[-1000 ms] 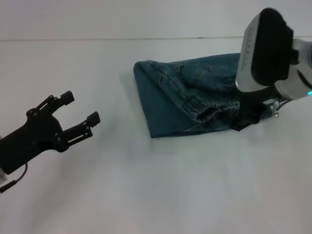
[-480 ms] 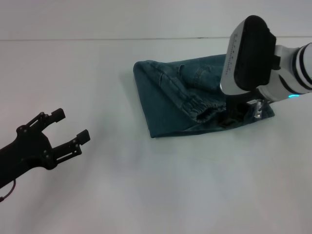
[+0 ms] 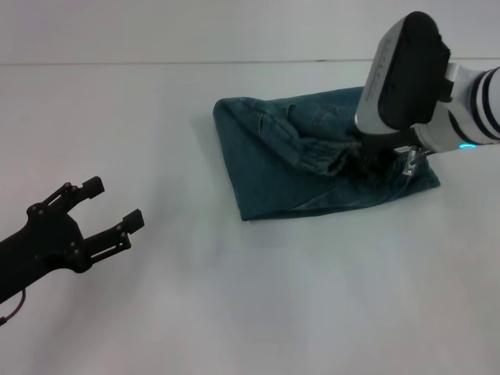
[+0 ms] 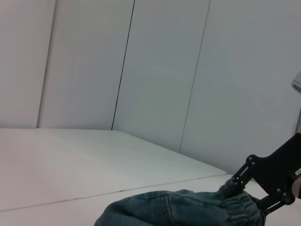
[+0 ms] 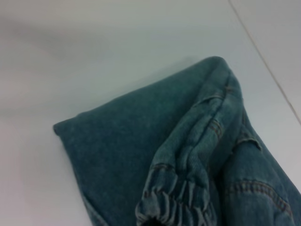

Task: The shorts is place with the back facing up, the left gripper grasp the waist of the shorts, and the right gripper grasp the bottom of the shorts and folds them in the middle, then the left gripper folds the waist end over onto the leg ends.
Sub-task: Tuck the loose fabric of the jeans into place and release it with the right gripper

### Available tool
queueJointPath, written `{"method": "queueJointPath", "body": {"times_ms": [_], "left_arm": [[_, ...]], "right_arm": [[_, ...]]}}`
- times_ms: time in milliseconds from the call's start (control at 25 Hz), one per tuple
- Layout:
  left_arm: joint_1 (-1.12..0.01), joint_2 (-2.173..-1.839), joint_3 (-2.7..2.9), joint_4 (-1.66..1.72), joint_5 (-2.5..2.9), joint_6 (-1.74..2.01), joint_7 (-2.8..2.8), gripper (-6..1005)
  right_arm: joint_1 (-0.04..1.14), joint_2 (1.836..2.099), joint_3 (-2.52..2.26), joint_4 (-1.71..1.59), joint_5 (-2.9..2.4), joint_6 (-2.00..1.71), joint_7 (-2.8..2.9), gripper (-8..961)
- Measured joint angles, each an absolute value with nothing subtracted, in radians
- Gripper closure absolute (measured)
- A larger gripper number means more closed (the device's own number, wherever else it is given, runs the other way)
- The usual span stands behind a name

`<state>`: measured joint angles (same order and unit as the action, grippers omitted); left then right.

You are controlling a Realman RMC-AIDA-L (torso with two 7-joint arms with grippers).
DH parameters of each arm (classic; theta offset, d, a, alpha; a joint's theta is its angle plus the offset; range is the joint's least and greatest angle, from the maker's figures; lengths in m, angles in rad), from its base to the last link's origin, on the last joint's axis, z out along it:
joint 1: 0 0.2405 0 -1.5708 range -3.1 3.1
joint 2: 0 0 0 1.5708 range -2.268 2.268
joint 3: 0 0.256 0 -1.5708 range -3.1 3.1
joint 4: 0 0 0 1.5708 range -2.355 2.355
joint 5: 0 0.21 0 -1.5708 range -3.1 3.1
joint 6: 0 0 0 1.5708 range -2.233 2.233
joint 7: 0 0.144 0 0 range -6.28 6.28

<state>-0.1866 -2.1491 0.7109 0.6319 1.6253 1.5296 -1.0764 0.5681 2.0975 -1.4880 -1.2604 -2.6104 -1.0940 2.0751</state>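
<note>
Denim shorts (image 3: 281, 160) — folded, waistband bunched

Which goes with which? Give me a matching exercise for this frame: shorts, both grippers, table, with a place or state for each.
Column 1:
1. shorts
2. left gripper
3. right gripper
4. table

Column 2:
A. white, bearing the garment
B. open, off to the robot's left, clear of the cloth
C. folded blue denim, elastic waistband bunched on top
D. down on the cloth at the waistband

Pairs: 1-C, 2-B, 3-D, 4-A
</note>
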Motion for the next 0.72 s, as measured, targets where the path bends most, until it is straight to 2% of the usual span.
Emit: {"method": "queueJointPath", "body": {"times_ms": [360,480,680,720], "left_arm": [[-0.204,-2.145,0.710,0.639,1.626,1.519,-1.097,65],[-0.208,-2.144,0.710,0.638,1.626,1.518,-1.098,65],[-0.213,-2.145,0.711,0.639,1.626,1.520,-1.098,65],[-0.214,-2.145,0.710,0.639,1.626,1.522,-1.098,65]], "right_arm": [[0.636,2.085,-1.208,-1.103,-2.490,-1.209,1.988,541],[0.639,2.084,-1.150,-1.097,-2.491,-1.212,1.984,672],[0.650,2.062,-1.029,-1.092,-2.501,-1.203,2.007,845],[0.655,2.054,-0.997,-1.086,-2.502,-1.200,2.013,839]]}}
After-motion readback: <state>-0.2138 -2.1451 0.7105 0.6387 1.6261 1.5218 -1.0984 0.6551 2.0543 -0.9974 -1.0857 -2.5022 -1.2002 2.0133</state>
